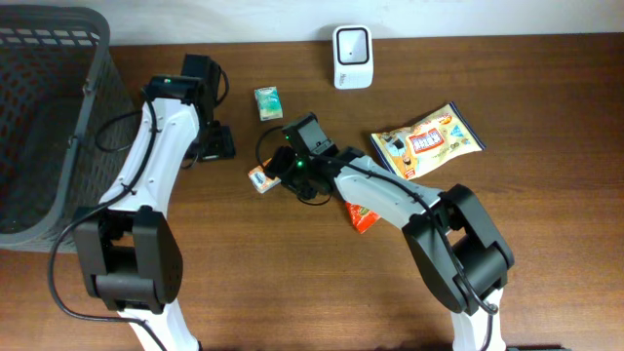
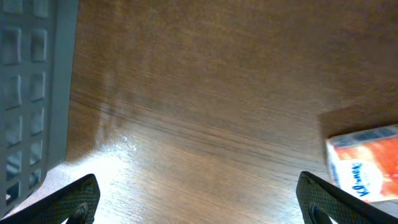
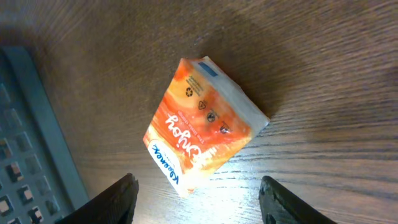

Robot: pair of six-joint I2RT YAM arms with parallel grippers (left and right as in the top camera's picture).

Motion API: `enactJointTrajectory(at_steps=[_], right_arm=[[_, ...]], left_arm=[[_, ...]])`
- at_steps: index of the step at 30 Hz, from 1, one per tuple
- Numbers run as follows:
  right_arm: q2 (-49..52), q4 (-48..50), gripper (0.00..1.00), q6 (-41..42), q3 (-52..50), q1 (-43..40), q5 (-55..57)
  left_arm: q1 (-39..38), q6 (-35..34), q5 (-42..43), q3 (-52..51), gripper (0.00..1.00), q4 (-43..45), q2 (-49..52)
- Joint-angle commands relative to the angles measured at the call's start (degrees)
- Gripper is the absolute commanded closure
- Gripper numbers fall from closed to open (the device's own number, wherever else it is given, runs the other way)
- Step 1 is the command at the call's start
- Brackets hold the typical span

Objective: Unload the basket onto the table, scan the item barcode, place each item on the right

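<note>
- My right claw [image 3: 198, 185] hangs with its jaws apart, gripping nothing. The orange-and-white soft tissue packet [image 3: 202, 124] lies flat on the brown wooden table [image 3: 323, 74] just ahead of it, skewed, its near corner between the fingertips.
- To do this well, I judge I should turn the wrist until the pads face the packet's long sides, lower, then close gently, since soft wrap crushes easily.
- My left claw [image 2: 199, 202] is spread wide and empty, and the packet shows off to its right.
- The white boxy scanner [image 1: 351, 44] stands well beyond the right claw, at the table's far edge.
- No barcode shows on the upturned face, so it may be underneath. I cannot tell whether the fingertips touch the table.
</note>
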Motion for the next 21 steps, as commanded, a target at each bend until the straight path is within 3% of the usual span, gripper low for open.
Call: enactJointTrajectory(at_steps=[1, 14, 16, 21], right_arm=[[2.2, 0.2, 0.41, 3.5, 0.3, 1.1, 1.8], [4.8, 1.7, 0.59, 4.5, 0.3, 1.2, 4.4], [4.9, 1.7, 0.71, 4.5, 0.3, 1.2, 5.3], [4.9, 2.0, 0.72, 4.4, 0.3, 1.2, 7.7]], left_arm=[[0.3, -1.0, -0.9, -2.9, 0.01, -0.2, 0.4], [0.3, -1.0, -0.9, -4.5, 0.01, 0.3, 0.4], [0.3, -1.0, -0.9, -4.5, 0.01, 0.3, 0.4], [0.3, -1.0, -0.9, -4.5, 0.01, 0.3, 0.4]])
